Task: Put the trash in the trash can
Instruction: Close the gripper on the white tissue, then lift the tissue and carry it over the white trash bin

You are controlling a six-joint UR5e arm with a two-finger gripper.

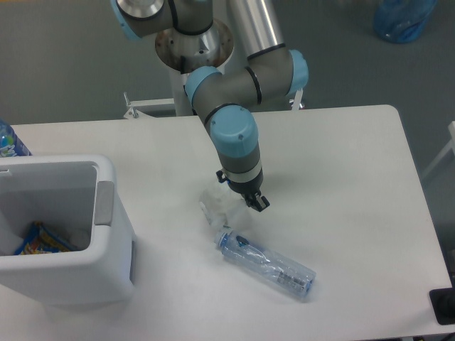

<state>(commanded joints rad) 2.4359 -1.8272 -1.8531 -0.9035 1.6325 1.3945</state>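
Note:
The crumpled clear plastic wad (pixel 217 210) hangs blurred at the tip of my gripper (pixel 238 204), just above the table near its middle. The gripper points down and looks shut on the wad, its dark fingertips in view. Right below and to the right lies the clear blue-tinted plastic bottle (pixel 266 264), its cap end toward the wad and almost touching it. The white trash can (pixel 106 186) stands at the left front of the table, open side up, with a grey tab facing the arm.
A colourful wrapper (pixel 39 239) lies inside the trash can. A blue-capped bottle (pixel 8 140) peeks in at the left edge behind it. A blue plastic bag (pixel 402 18) sits on the floor at top right. A black object (pixel 443 306) is at the bottom right corner.

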